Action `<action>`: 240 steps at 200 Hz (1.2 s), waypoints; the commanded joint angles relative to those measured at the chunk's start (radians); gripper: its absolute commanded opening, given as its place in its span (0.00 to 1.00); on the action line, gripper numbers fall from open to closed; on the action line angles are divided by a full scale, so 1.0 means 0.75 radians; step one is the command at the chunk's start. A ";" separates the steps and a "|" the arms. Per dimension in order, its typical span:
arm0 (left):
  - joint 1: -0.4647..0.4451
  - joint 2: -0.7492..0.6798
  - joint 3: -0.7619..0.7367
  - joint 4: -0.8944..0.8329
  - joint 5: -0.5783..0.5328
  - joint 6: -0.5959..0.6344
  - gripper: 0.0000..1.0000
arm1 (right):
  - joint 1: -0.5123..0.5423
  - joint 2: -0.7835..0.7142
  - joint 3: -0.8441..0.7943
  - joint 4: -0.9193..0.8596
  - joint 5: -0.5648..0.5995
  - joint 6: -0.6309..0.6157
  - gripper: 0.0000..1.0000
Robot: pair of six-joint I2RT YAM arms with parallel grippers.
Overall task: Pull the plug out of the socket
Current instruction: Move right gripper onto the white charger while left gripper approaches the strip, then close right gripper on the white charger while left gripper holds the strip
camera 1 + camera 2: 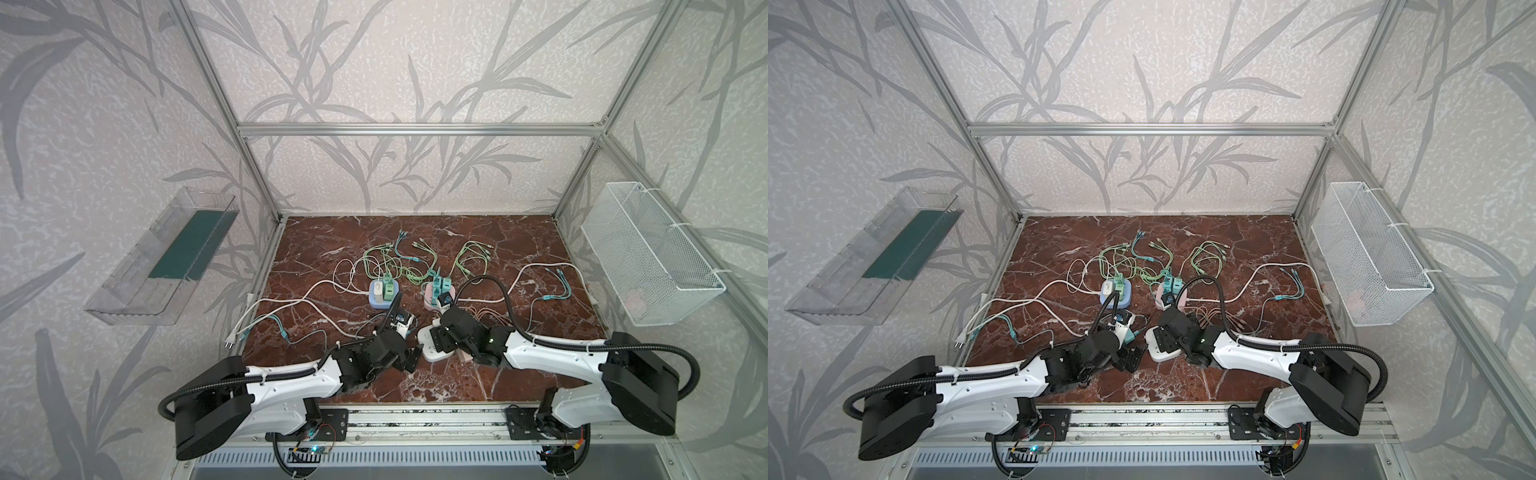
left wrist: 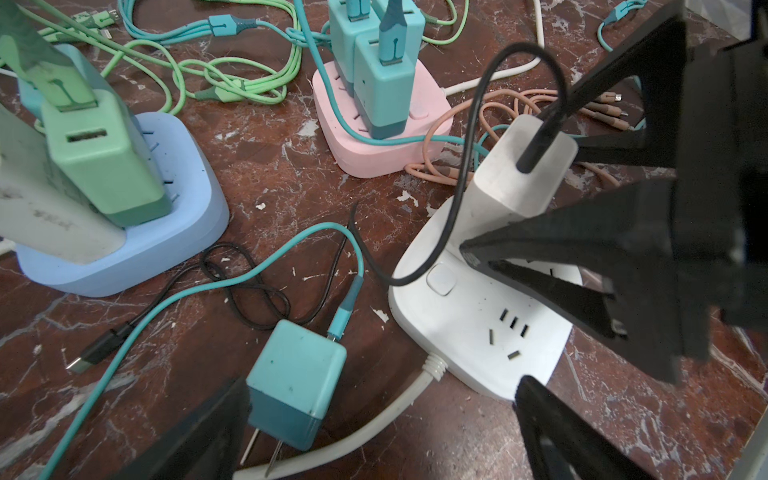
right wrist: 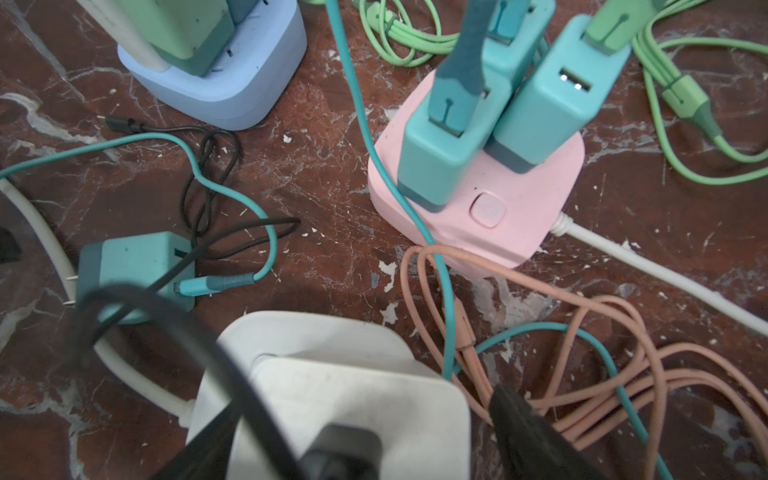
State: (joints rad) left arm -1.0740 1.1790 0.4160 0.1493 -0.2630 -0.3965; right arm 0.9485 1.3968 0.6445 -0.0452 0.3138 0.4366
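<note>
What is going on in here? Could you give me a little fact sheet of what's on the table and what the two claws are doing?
Table: red-brown marble pattern
Sockets: white socket, blue socket, pink socket
In white socket: white charger, black cable
Unplugged: teal charger, lying beside white socket
Left gripper: open, empty, by teal charger
Right gripper: jaws flank white charger; grip unclear

Leaf-patterned walls — aluminium frame — red marble floor.

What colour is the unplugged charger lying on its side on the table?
The charger is teal, seen best in the left wrist view.
</note>
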 commanded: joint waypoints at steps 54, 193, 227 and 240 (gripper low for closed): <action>-0.009 0.072 0.025 0.030 0.048 -0.004 0.99 | -0.016 0.053 0.044 0.039 -0.033 0.023 0.74; 0.010 0.120 0.089 0.005 0.121 -0.042 0.97 | 0.048 0.056 0.072 0.004 -0.043 0.082 0.50; 0.027 0.181 0.133 -0.023 0.177 -0.055 0.89 | 0.090 0.040 0.076 -0.025 0.024 0.108 0.49; 0.035 0.204 0.137 -0.015 0.203 -0.061 0.82 | 0.089 0.029 0.070 -0.032 0.034 0.128 0.49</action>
State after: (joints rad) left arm -1.0592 1.3022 0.4923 0.1558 -0.1505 -0.4244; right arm 1.0046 1.4448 0.6724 -0.0399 0.2981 0.4946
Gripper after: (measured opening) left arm 0.866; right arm 0.595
